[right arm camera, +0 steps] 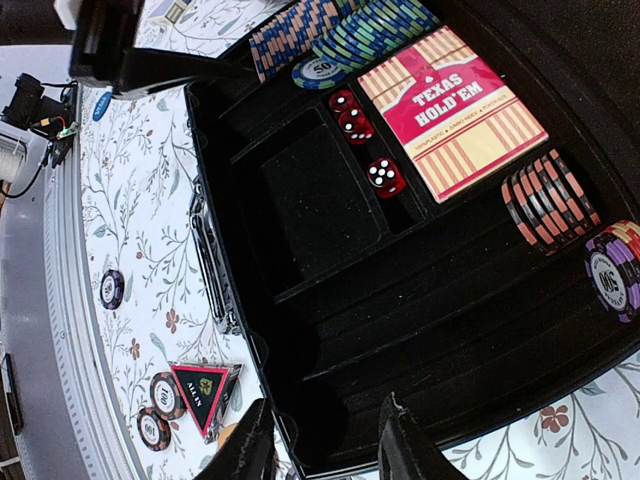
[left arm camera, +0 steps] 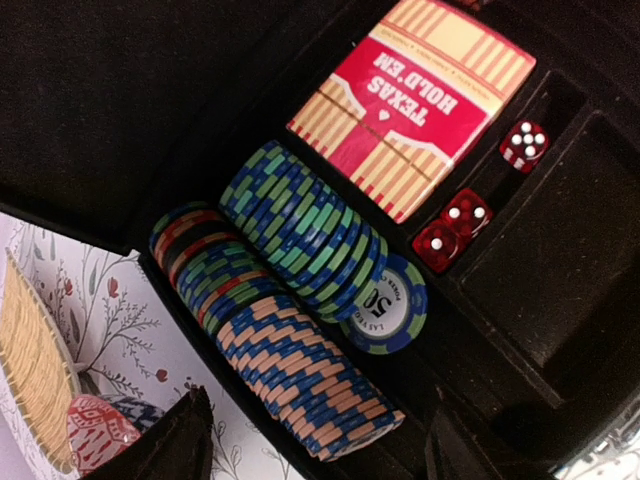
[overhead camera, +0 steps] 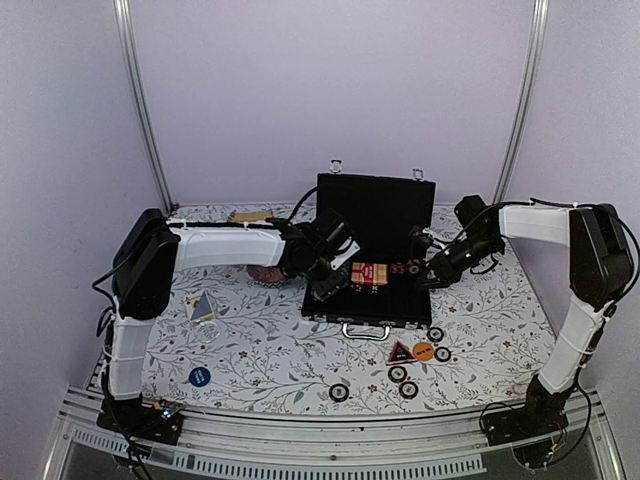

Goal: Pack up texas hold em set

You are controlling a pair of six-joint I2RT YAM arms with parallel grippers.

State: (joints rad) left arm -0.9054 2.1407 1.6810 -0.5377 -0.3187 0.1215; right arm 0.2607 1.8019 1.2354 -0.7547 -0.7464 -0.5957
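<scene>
The black briefcase (overhead camera: 385, 212) lies open mid-table with its lid upright. Its tray holds rows of blue poker chips (left arm camera: 300, 370), a red card deck (left arm camera: 415, 100) and red dice (left arm camera: 465, 215). My left gripper (left arm camera: 310, 450) hangs open over the tray's left end, its fingers on either side of the blue-orange chip row without touching it. My right gripper (right arm camera: 322, 440) is open and empty above the case's right front corner (right arm camera: 300, 440). A red triangle (overhead camera: 401, 352), an orange disc (overhead camera: 423, 351) and several loose chips (overhead camera: 339, 392) lie in front of the case. A blue disc (overhead camera: 199, 376) lies front left.
A fan of red and blue playing cards lies just left of the case, under my left arm. A tan slatted mat (overhead camera: 250, 216) lies at the back left. A small pale triangular piece (overhead camera: 202, 307) rests on the floral cloth to the left. The silver handle (right arm camera: 212, 265) faces the front edge.
</scene>
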